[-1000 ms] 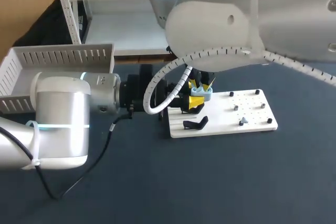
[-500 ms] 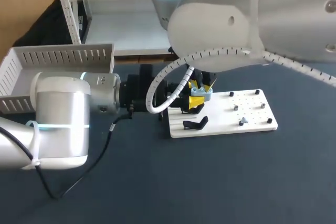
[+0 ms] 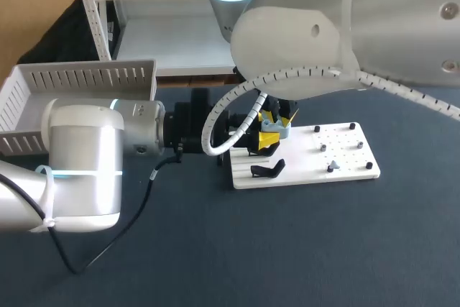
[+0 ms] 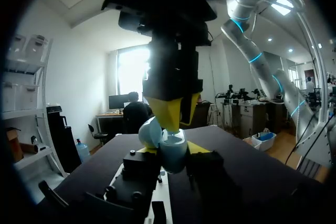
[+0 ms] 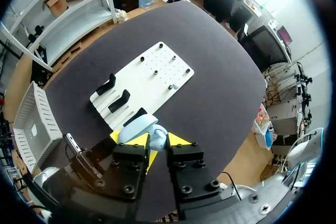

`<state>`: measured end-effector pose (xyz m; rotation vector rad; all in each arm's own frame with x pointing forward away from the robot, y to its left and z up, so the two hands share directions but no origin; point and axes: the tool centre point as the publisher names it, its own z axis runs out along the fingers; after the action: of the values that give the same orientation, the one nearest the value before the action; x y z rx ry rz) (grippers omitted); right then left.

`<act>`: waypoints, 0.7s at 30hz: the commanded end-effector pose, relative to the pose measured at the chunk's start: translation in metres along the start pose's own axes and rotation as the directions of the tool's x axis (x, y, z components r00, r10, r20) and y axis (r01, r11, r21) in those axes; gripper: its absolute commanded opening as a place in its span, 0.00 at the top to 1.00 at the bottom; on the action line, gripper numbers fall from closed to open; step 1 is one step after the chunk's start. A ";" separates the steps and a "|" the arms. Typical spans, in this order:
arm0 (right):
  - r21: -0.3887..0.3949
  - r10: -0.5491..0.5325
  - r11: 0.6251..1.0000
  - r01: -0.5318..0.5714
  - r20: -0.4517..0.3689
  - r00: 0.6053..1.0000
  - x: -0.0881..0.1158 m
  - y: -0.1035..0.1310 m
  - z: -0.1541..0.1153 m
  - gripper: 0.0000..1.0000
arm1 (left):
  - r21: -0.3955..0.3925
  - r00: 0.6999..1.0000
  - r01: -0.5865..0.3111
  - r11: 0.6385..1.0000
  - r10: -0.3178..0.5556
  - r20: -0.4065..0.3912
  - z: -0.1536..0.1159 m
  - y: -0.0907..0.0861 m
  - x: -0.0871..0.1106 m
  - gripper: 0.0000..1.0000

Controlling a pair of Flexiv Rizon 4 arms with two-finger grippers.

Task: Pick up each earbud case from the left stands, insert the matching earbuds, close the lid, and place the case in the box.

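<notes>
The earbud case (image 5: 139,128) is a small pebble of smooth, pale blue plastic with rounded corners. It is off the stands, held in the air just above the near end of the board (image 3: 345,150). The board is a flat white rectangular plate drilled with a grid of small holes, and a few short dark pegs (image 3: 323,147) stand in it. Black stands (image 5: 119,100) with a hooked, curved shape sit on the board's slotted end. The worktop (image 3: 287,249) is a dark, matte, cloth-like surface. At its far left corner sits the box (image 3: 79,77), a white plastic bin with slatted walls. The arms are glossy white and silver shells. A ribbed white hose (image 3: 215,124) loops by the wrists and a thin black cable (image 3: 129,221) trails over the worktop.

Against the frame 1 second back, the right arm's bulky joint has edged slightly toward the head view's right. The case, the left arm and the board sit where they were.

The left hand (image 4: 173,149) comes in level from the side and is clamped on the case, with 1 yellow tip against each flank of the body. The right hand (image 5: 157,142) hangs straight down over the case and holds an earbud at its open top. I cannot tell whether that hand is apart or together. In the left wrist view the upper part of the case looks tilted away from the body.
</notes>
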<state>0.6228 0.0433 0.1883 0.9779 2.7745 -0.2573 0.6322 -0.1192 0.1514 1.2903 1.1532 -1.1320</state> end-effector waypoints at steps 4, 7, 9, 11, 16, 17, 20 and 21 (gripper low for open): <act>0.021 -0.002 1.000 0.002 -0.005 1.000 0.000 0.005 0.003 1.00 | -0.006 1.000 -0.002 1.000 0.002 0.002 0.001 -0.001 0.000 1.00; 0.022 -0.001 1.000 0.001 -0.003 1.000 0.001 0.005 0.002 0.75 | -0.006 1.000 -0.002 1.000 0.002 0.002 0.001 -0.001 0.000 1.00; 0.017 0.000 1.000 0.000 -0.001 1.000 0.002 0.003 -0.002 0.71 | -0.006 1.000 -0.002 1.000 0.002 0.002 0.001 -0.001 0.000 1.00; -0.001 0.004 1.000 -0.004 0.009 1.000 0.002 0.000 -0.008 0.65 | -0.006 1.000 -0.002 1.000 0.002 0.002 0.001 -0.001 0.000 1.00; -0.067 0.027 0.997 -0.026 0.026 0.999 -0.001 -0.018 -0.027 0.59 | -0.006 1.000 -0.002 1.000 0.002 0.002 0.001 -0.001 0.000 1.00; -0.087 0.033 0.996 -0.031 0.025 0.999 -0.002 -0.023 -0.031 0.60 | -0.006 1.000 -0.002 1.000 0.002 0.002 0.001 -0.001 0.000 1.00; -0.138 0.025 0.990 -0.024 0.008 1.000 -0.011 -0.040 -0.040 0.64 | -0.006 1.000 -0.002 1.000 0.002 0.002 0.001 -0.001 0.000 1.00; -0.156 -0.006 0.988 0.008 0.016 1.000 -0.014 -0.045 -0.040 0.65 | -0.006 1.000 -0.002 1.000 0.002 0.002 0.001 -0.001 0.000 1.00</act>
<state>0.6191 0.0394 0.2290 0.9898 2.7408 -0.1923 0.6321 -0.1192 0.1515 1.2893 1.1531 -1.1319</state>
